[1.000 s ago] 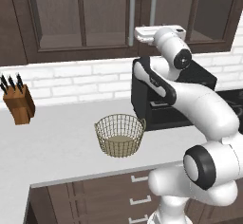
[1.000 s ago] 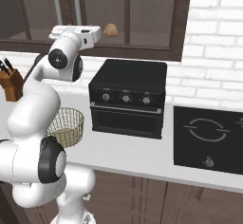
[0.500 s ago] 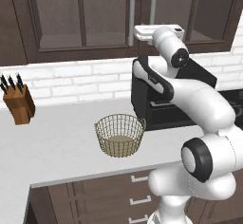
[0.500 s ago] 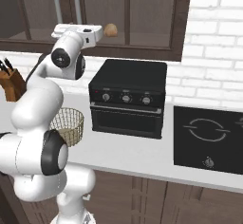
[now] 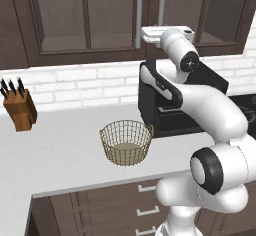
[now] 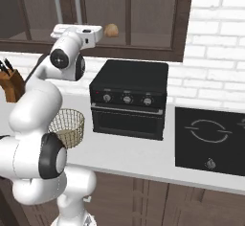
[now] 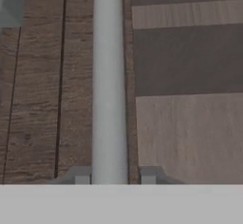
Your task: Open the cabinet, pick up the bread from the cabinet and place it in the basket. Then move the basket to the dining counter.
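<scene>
The cabinet's silver bar handle (image 7: 109,80) runs lengthwise straight away from the gripper (image 7: 115,175), passing between its 2 fingertips, 1 on each side and close against the bar; the jaws look nearly clamped on it. The door is shut. Behind the glass, the bread (image 6: 111,30) sits beyond the jaws, the basket (image 5: 126,142) well below them.

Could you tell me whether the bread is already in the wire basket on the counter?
No, the bread sits behind the glass of the cabinet, and the basket on the counter holds nothing.
</scene>
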{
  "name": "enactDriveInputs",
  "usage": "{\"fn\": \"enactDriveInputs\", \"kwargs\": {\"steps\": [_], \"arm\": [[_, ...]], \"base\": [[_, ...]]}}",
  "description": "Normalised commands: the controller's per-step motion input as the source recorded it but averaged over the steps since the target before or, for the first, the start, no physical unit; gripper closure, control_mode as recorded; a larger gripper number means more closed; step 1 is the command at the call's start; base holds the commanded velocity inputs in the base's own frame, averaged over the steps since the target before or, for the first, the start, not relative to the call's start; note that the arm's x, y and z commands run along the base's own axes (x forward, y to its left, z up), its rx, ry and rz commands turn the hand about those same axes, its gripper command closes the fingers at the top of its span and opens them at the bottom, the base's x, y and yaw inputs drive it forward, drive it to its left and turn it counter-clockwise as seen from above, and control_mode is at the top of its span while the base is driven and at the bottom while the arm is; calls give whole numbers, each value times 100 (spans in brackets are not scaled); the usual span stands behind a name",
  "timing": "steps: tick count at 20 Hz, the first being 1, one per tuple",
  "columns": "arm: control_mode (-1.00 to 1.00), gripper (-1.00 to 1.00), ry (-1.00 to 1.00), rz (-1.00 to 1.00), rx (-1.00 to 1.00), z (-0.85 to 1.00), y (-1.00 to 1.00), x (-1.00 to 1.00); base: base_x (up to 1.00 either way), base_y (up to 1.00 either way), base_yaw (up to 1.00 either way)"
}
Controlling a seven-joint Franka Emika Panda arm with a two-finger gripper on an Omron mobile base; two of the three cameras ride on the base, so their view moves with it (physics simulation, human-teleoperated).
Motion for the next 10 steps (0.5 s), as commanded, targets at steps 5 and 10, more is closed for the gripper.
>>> {"fn": "enactDriveInputs", "kwargs": {"steps": [5, 10], "arm": [[-100, 100, 0, 0, -3, 12, -8, -73], [-100, 100, 0, -3, -1, 17, -43, -100]], "base": [[0, 0, 0], [0, 0, 0]]}}
